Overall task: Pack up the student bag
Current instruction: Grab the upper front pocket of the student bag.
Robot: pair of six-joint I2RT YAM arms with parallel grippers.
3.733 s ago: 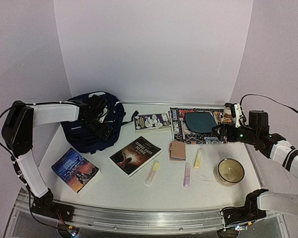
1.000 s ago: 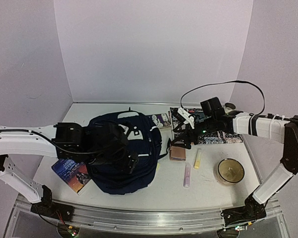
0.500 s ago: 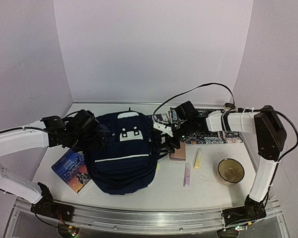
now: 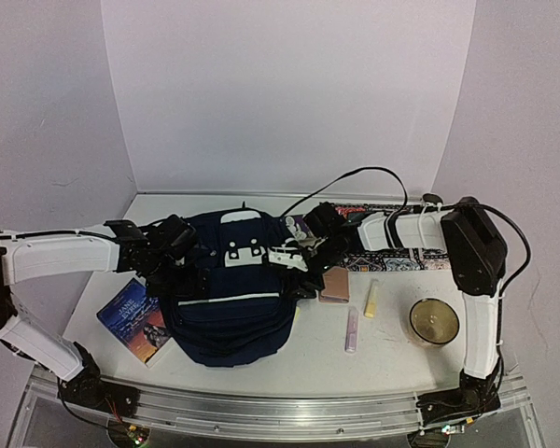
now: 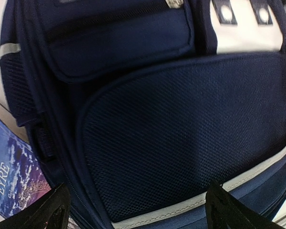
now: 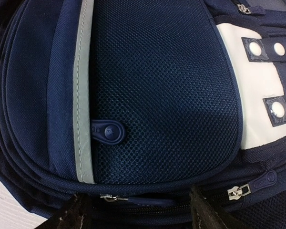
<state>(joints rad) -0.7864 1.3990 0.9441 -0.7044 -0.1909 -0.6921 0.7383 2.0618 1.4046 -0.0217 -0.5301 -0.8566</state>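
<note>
The student bag (image 4: 229, 294) lies flat on the table (image 4: 392, 359), front side up, its top toward the back wall. It sits between the two arms.

The left gripper (image 4: 180, 257) hovers at the bag's left edge with its jaws spread wide. In the left wrist view, the left gripper's (image 5: 140, 212) two fingertips (image 5: 50, 210) frame the mesh front pocket and the white stripe, and nothing is pinched between them.

The right gripper (image 4: 294, 259) is at the bag's right edge, just above the fabric. In the right wrist view, the right gripper (image 6: 138, 214) also has its jaws spread apart. The bag's zipped side seam lies between them, but I cannot tell whether they touch it.

A Jane Eyre book (image 4: 135, 317) pokes out from under the bag's left side. To the right of the bag lie a brown wallet (image 4: 335, 284), two highlighters (image 4: 372, 299) and a bowl (image 4: 434, 320).
</note>
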